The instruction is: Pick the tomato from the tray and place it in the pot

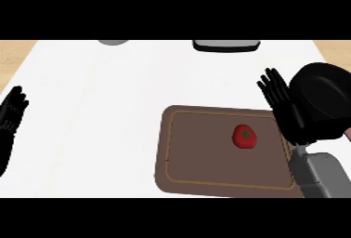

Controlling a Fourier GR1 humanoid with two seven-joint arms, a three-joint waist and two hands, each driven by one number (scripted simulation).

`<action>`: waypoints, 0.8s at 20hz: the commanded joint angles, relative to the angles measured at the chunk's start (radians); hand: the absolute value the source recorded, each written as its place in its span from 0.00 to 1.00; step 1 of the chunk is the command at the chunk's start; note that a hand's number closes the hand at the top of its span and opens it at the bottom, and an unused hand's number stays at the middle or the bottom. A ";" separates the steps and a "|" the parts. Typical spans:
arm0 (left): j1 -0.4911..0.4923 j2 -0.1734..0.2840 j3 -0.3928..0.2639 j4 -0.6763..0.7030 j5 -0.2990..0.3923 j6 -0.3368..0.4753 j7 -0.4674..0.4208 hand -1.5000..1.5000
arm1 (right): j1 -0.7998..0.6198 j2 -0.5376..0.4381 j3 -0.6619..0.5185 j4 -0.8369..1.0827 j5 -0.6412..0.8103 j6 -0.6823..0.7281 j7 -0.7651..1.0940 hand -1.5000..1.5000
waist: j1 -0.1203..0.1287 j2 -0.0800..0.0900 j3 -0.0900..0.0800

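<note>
A small round red tomato with a green star-shaped stem (244,136) lies on a flat brown rectangular tray with a thin lighter line running inside its rim (198,153). The tomato sits in the tray's right half, nearer the far edge than the near one, and nothing touches it. The tray rests on the white worktop (103,116).

Just off the tray's right edge stands a round black pot (322,100), seen from above and partly cut by the view's right border. The right robot hand (281,100) is black, with its fingers straight and held upward; it shows between the tray's far right corner and the pot, overlapping the pot's left side, and holds nothing. Its grey forearm (319,174) comes up past the tray's near right corner.

The left robot hand (12,114) rests well apart to the left of the tray, at the view's left edge, fingers straight and empty.
</note>
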 commanded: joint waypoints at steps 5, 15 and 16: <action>-0.161 -0.142 -0.012 -0.038 0.107 0.024 -0.003 0.50 | -0.210 -0.253 -0.105 0.032 -0.209 0.466 -0.004 1.00 | 0.006 0.048 0.008; -0.269 -0.220 -0.036 0.059 0.144 0.029 0.036 0.50 | -0.119 -0.490 -0.095 0.219 0.347 0.438 -0.693 0.00 | 0.009 0.053 0.010; -0.291 -0.229 -0.024 0.034 0.152 0.050 0.054 0.50 | -0.119 -0.484 -0.074 0.236 0.396 0.405 -0.731 0.00 | 0.015 0.050 0.009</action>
